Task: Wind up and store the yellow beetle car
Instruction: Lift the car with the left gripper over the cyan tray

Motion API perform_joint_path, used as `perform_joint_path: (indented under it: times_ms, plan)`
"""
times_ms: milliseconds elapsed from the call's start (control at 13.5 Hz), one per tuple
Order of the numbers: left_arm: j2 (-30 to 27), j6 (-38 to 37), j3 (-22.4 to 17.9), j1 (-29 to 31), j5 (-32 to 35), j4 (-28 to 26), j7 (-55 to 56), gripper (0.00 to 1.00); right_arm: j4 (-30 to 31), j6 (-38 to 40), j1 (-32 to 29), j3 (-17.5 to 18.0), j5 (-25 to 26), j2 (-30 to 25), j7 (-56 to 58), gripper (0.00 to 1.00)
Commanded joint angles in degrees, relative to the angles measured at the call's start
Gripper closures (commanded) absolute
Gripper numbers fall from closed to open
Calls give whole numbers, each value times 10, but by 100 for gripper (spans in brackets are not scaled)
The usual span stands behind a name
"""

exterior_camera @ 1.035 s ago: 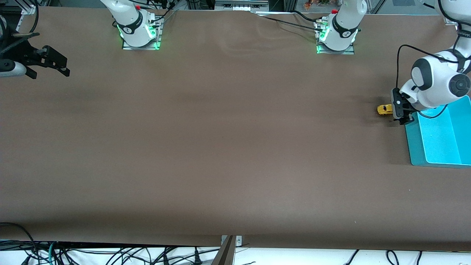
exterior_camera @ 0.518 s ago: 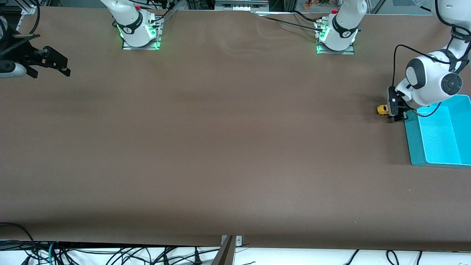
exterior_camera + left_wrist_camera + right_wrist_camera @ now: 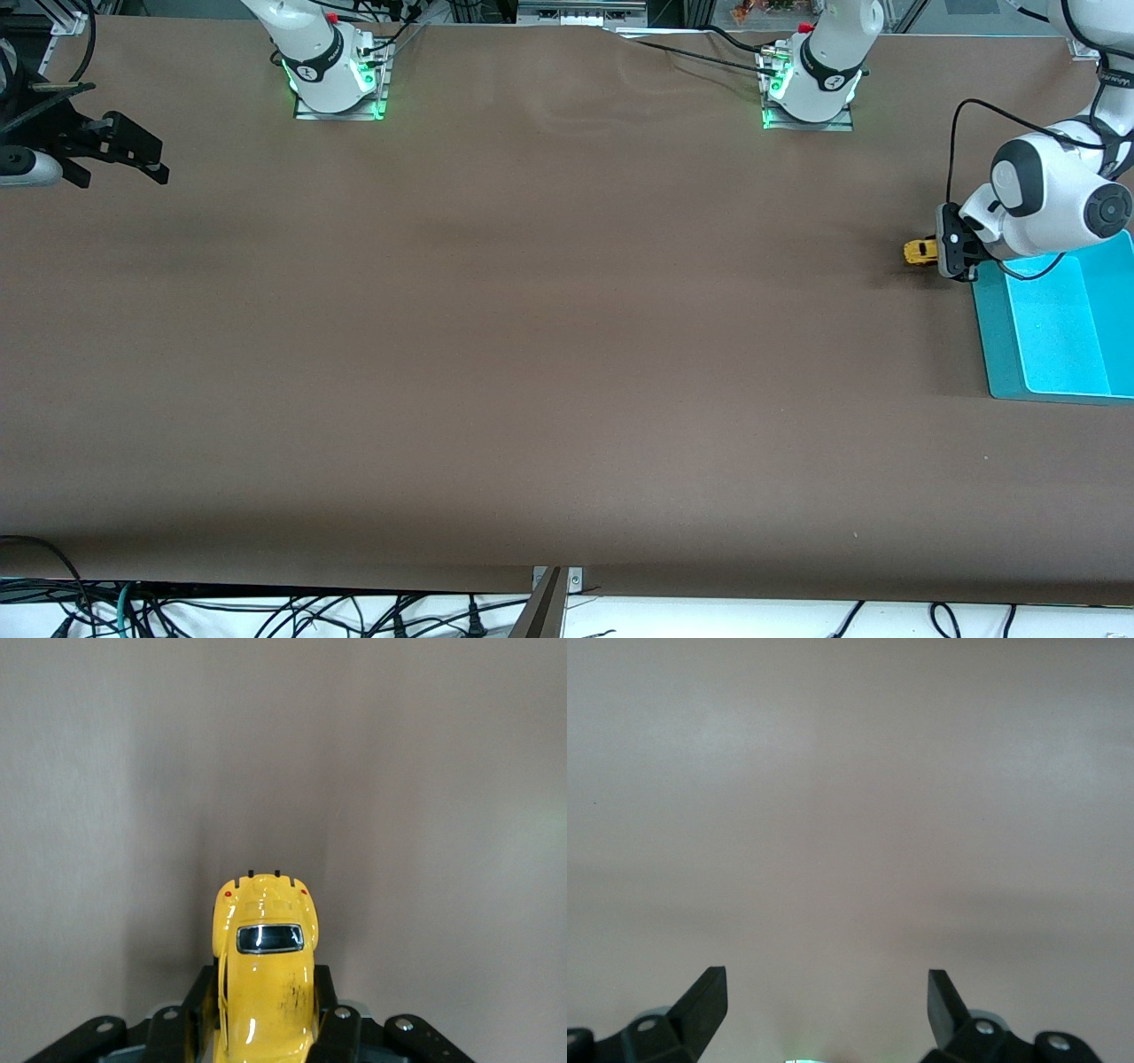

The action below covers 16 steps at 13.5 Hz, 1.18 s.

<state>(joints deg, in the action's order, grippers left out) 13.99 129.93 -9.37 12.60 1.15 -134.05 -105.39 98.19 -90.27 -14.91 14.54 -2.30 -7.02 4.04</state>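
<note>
The left gripper is clamping the yellow beetle car between its fingers, w/ the car's rounded end and dark window poking out past the fingertips in the left wrist view. The gripper is sitting low over the brown table, just beside the corner of the teal bin that lies farthest from the front camera.

Vs. half a sec ago, the car is showing slightly farther from the front camera and a touch farther from the bin toward the right arm's end; a sec ago it was lying closer to the bin wall. So the gripper has prob. just closed on the car and is lifting it off the table, which fits storing rather than the winding stroke. Whether the wheels are touching the surface can't be told from here.

Judgement: winding is over, storing isn't done yet; the bin is empty as far as visible.

The right gripper is waiting well apart from the bin, at the right arm's end of the table, jaws spread wide w/ nothing between them.
</note>
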Motion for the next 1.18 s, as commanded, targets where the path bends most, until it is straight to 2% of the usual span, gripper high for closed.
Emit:
perform_joint_path:
  times_ms: [0, 296, 444, 591, 739, 887, 1035, 1109]
  plan:
    - [-23, -94, 22, -2, -38, 38, -14, 80, -14, 14, -3, 1, 0, 5, -9, 0]
    - [-20, -213, 26, -3, -30, 169, -10, 80, -14, 14, -3, 1, 1, 5, -9, 0]
    - [-19, -218, 21, 0, 0, 199, -11, 79, -14, 14, -3, 1, 0, 5, -9, 0]
    - [-20, -218, 11, 4, 60, 228, -14, 77, -14, 14, -3, 0, 0, 5, -9, 0]
    - [-4, -183, -4, 5, 117, 258, -16, 75, -14, 14, -4, 0, 0, 5, -9, 0]
    - [18, -129, -27, 12, 150, 259, -17, 75, -14, 14, -4, -1, 0, 5, -8, 0]
    - [65, -62, -49, 36, 149, 259, -51, 74, -14, 14, -4, -1, 0, 5, -8, 0]
    - [99, -29, -48, 70, 137, 259, -88, 72, -13, 14, -4, -1, 0, 5, -8, 0]
